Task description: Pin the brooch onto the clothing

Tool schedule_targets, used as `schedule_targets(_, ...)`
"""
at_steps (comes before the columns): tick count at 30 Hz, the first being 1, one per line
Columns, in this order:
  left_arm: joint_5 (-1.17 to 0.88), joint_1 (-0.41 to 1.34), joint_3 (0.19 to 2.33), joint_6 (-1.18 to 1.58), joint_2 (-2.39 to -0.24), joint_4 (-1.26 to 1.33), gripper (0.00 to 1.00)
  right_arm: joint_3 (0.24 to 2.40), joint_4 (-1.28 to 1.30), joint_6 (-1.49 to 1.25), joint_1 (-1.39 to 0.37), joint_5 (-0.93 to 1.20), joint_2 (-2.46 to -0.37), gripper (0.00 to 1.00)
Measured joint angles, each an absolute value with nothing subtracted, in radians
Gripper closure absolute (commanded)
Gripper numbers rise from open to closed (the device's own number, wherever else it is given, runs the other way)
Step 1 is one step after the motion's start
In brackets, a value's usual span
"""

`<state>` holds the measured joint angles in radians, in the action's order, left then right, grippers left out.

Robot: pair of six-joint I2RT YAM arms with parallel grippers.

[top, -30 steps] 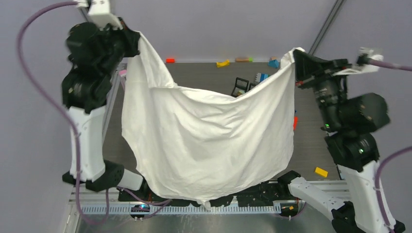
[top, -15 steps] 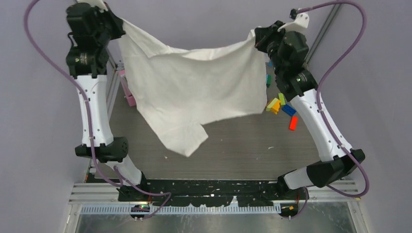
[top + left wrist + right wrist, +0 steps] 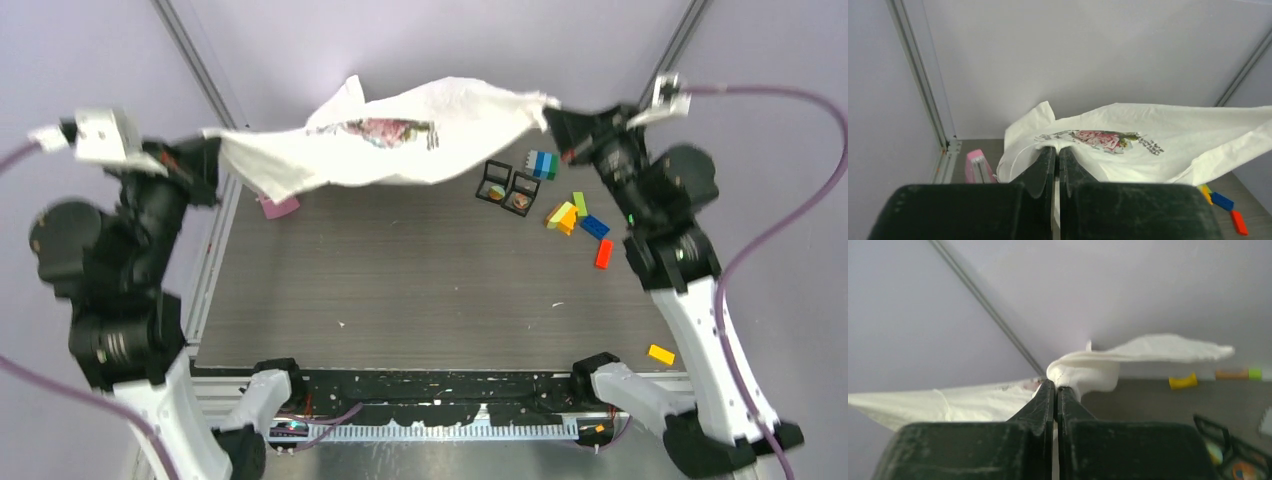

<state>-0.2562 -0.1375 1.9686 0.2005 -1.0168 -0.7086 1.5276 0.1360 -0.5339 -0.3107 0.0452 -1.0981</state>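
Up in the air, my left claw (image 3: 1057, 150) and right claw (image 3: 1055, 386) each clamp shut on a bunched edge of the T-shirt (image 3: 470, 108), stretched above the far end of the bench (image 3: 420, 290). I judge either thin pinch could slip, dropping cloth over the two black cases (image 3: 506, 186). The cursive lettering (image 3: 1151, 145) beside the rose print (image 3: 1098, 138) is too small to read; no brand shows.

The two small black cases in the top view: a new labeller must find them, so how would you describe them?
Look at the far right part of the grey table, near the right end of the white T-shirt held up above it. Two black cases sit side by side there, left of the scattered coloured bricks. They alone are black and square, each with something small and colourful inside.
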Motion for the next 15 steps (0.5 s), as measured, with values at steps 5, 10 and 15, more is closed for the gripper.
schedule_targets(5,-0.269,-0.138,1.568,0.285,-0.631,-0.901,0.99,1.031,0.228,-0.619,-0.314,0.149,-0.689,0.99)
schedule_targets(10,-0.248,-0.078,1.205,0.471,-0.364,-1.146,0.16,0.743,0.535,-0.712,-0.314,0.137,-0.404,0.61)
schedule_targets(15,-0.244,-0.066,0.987,0.57,-0.27,-1.317,0.0,0.641,0.804,-0.793,-0.314,0.102,-0.255,0.2)
